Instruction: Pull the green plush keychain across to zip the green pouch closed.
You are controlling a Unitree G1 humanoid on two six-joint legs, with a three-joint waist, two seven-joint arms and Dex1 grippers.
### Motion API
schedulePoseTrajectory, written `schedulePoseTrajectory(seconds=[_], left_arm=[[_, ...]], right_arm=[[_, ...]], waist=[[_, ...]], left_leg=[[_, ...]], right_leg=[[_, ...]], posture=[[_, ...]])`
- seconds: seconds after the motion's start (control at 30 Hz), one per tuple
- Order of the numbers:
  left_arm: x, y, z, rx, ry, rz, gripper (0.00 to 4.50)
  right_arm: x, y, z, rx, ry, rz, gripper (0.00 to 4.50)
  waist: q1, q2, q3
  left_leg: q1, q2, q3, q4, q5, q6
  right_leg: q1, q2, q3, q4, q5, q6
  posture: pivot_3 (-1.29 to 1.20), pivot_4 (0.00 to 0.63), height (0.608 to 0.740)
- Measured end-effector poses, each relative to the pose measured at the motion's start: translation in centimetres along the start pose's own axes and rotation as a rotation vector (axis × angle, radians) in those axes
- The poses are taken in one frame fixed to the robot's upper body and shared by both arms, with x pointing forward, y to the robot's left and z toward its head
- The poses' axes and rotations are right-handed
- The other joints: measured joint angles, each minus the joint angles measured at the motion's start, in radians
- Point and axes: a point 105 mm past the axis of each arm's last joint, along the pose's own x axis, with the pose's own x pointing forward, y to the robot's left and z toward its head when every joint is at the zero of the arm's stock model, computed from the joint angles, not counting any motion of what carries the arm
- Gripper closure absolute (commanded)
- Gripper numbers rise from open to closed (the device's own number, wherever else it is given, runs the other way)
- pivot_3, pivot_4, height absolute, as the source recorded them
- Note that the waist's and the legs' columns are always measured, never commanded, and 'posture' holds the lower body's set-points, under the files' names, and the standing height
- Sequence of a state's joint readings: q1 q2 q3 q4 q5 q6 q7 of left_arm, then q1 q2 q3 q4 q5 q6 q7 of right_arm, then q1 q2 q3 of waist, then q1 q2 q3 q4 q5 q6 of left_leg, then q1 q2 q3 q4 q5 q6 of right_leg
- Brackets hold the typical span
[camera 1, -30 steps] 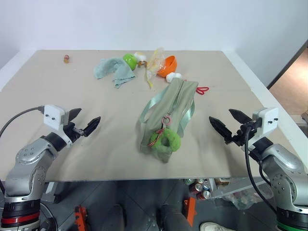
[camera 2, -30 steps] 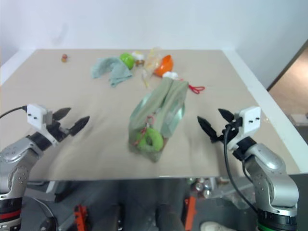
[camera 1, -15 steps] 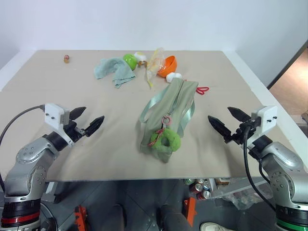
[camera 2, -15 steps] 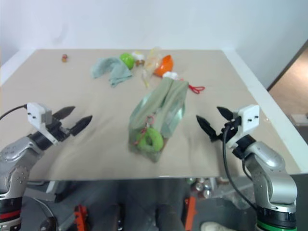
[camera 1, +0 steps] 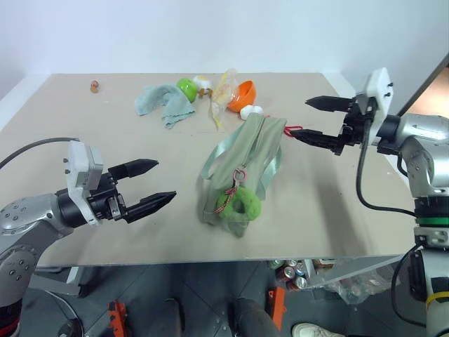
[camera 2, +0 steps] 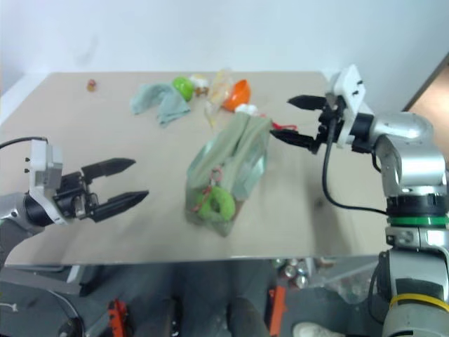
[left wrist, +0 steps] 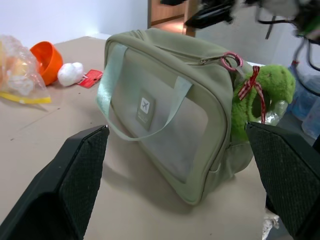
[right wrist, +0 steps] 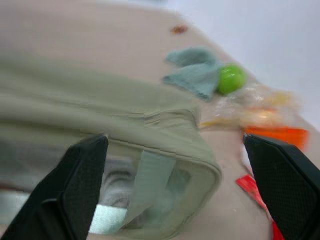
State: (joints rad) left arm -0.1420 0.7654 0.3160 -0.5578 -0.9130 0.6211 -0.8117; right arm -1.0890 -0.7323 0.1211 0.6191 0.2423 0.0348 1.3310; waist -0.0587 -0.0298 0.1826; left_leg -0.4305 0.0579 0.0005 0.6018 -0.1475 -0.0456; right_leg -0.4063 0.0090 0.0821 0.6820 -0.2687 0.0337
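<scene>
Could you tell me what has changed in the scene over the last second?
The right end effector rose and swung in above the far end of the green pouch. The left end effector edged inward toward the pouch's near end. Both stayed open and empty. The pouch and green plush keychain have not moved.

From my station the light is bright and even, with a soft shadow right of the green pouch (camera 1: 242, 165) on the table (camera 1: 84, 154). My right wrist feed is motion-smeared; the left one is crisp.
</scene>
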Motion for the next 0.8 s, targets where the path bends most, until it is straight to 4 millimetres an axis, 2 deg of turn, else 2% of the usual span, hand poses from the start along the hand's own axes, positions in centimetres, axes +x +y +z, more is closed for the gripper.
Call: schedulePoseTrajectory(seconds=[0.13,0.27,0.4,0.43,0.73,0.77,0.8], left_arm=[[0.5,-0.3,0.0,0.001,-0.005,0.000,0.00],[0.6,-0.2,0.0,0.001,-0.010,0.020,0.00],[0.7,-0.4,0.0,-0.001,-0.021,0.032,0.00],[0.7,-0.4,0.0,-0.001,-0.023,0.035,0.00],[0.7,-0.1,0.0,-0.001,-0.029,0.059,0.00],[0.8,0.1,0.2,0.004,-0.038,0.063,0.00],[0.9,0.2,0.3,0.008,-0.041,0.065,0.00]], right_arm=[[1.9,-0.9,0.0,-0.105,0.061,0.076,0.03],[2.5,-1.7,0.3,-0.186,0.097,0.078,0.03],[2.9,-1.2,-0.7,-0.213,0.133,0.115,0.03],[2.8,-1.1,-0.8,-0.214,0.140,0.123,0.54],[1.8,-0.8,-1.6,-0.243,0.164,0.143,3.45],[1.6,-0.7,-1.8,-0.238,0.168,0.142,3.67],[1.5,-0.7,-1.9,-0.235,0.169,0.145,4.22]], waist=[[0.000,0.000,0.000],[0.002,0.000,0.000],[0.002,0.000,0.000],[0.002,0.000,0.000],[0.004,0.000,0.000],[0.004,0.000,0.000],[0.003,0.000,0.000]], left_leg=[[-0.001,0.000,-0.001,-0.001,-0.001,-0.001],[-0.001,0.000,-0.001,-0.001,-0.004,-0.003],[-0.001,0.000,-0.001,-0.001,-0.004,-0.004],[-0.001,0.000,-0.001,-0.001,-0.004,-0.004],[0.000,0.001,-0.001,-0.001,-0.004,-0.004],[0.000,0.001,-0.001,-0.001,-0.004,-0.004],[0.000,0.001,-0.001,-0.001,-0.004,-0.004]], right_leg=[[-0.001,0.000,0.000,0.000,0.000,-0.003],[-0.001,0.000,-0.001,0.000,0.000,-0.007],[0.000,0.000,0.000,0.000,-0.001,-0.007],[-0.001,0.000,0.000,0.000,-0.001,-0.007],[0.001,0.001,-0.001,0.001,-0.001,-0.007],[0.000,0.001,0.000,0.001,-0.001,-0.007],[0.001,0.001,0.000,0.001,-0.001,-0.007]], posture=[[0.00,0.150,0.740],[0.00,0.150,0.740],[0.00,0.150,0.740],[0.00,0.150,0.740],[0.00,0.150,0.740],[0.00,0.150,0.740],[0.00,0.150,0.740]])
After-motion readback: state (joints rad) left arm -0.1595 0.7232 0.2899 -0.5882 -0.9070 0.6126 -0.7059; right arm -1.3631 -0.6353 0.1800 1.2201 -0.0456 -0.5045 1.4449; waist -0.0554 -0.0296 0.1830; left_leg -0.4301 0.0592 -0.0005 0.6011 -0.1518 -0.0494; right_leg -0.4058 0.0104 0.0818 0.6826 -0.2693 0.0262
